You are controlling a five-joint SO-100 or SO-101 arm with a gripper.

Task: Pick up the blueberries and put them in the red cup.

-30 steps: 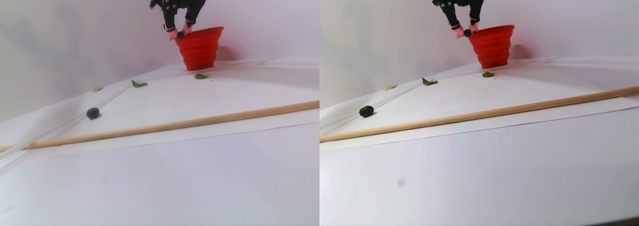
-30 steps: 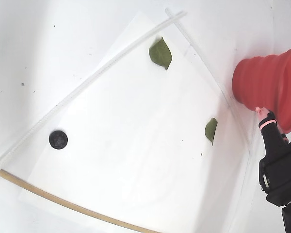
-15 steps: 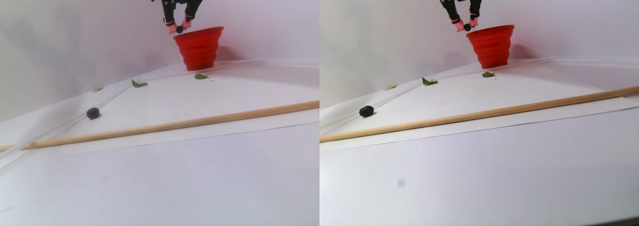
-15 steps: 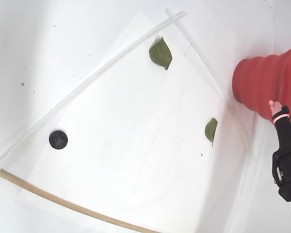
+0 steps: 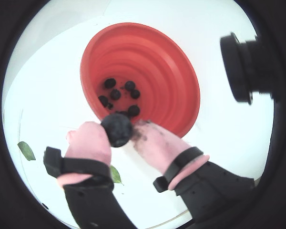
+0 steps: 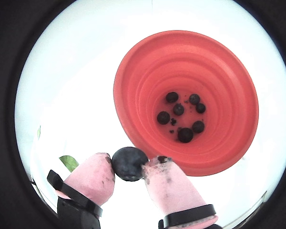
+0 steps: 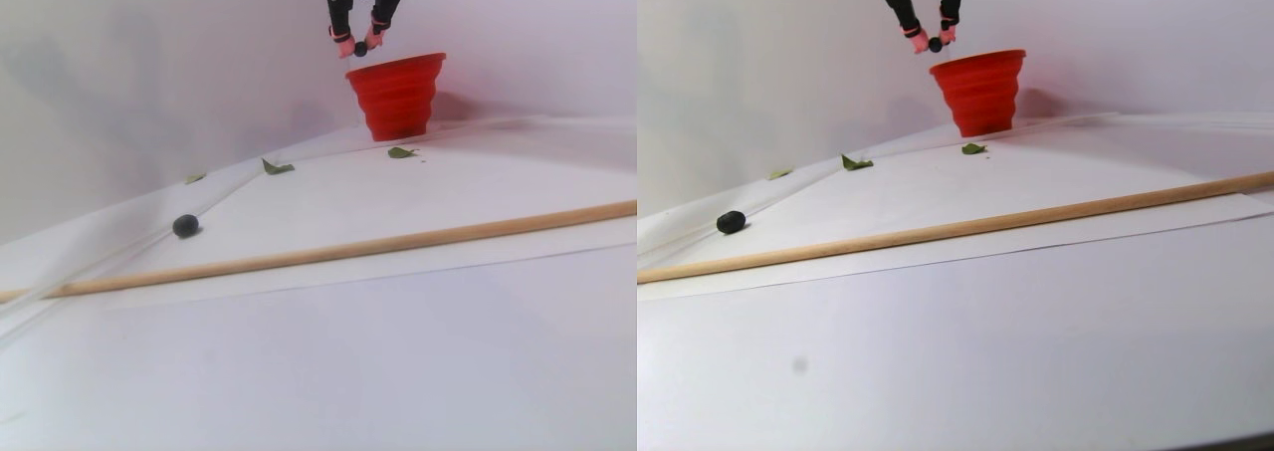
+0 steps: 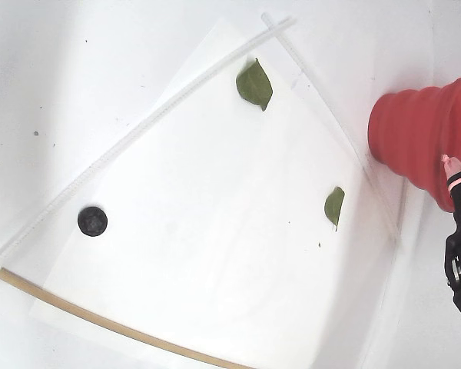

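My gripper [image 6: 129, 164] is shut on one dark blueberry [image 6: 128, 163], pinched between its pink fingertips [image 6: 94, 172]. It hangs just above the rim of the red cup [image 6: 229, 95], at the rim's left edge in the stereo pair view, where the gripper [image 7: 359, 47] sits over the cup [image 7: 398, 98]. Several blueberries [image 5: 115, 94] lie on the cup's bottom [image 5: 171, 76]. Another berry [image 8: 92, 221] rests on the white sheet far from the cup [image 8: 415, 131]; the stereo pair view also shows this berry [image 7: 184, 225]. Only one pink fingertip [image 8: 450, 164] shows in the fixed view.
A long wooden stick [image 7: 348, 247] crosses the table in front of the sheet. Green leaves [image 8: 254, 83] [image 8: 334, 205] lie on the sheet, one near the cup's base. Clear tubing [image 8: 138, 131] borders the sheet. A black round part [image 5: 238, 67] sticks into a wrist view.
The gripper has risen with the berry from beside the cup's wall to above its rim. The cup and the loose berry have not moved.
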